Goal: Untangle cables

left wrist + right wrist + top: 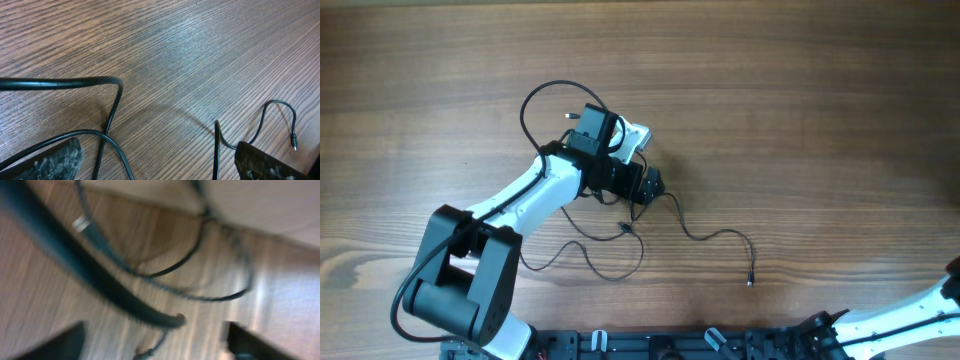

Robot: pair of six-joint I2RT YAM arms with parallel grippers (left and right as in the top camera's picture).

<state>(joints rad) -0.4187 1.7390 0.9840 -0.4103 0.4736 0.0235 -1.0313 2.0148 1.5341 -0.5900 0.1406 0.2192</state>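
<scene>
cables (625,229) lay on the wooden table (800,90) about mid-scene, just near of the left gripper (648,186), with one strand trailing right to a tiny plug (750,282). looked only partly done to me: strands were mostly spread out, but a small knot where they crossed was left to pull apart. left jaws stood wide apart over the strands, holding nothing. right gripper (152,336) sat at the near right edge, view blurry, jaws looked apart and empty too. no readable writing anywhere; one white tag (80,224) was too blurred.
</scene>
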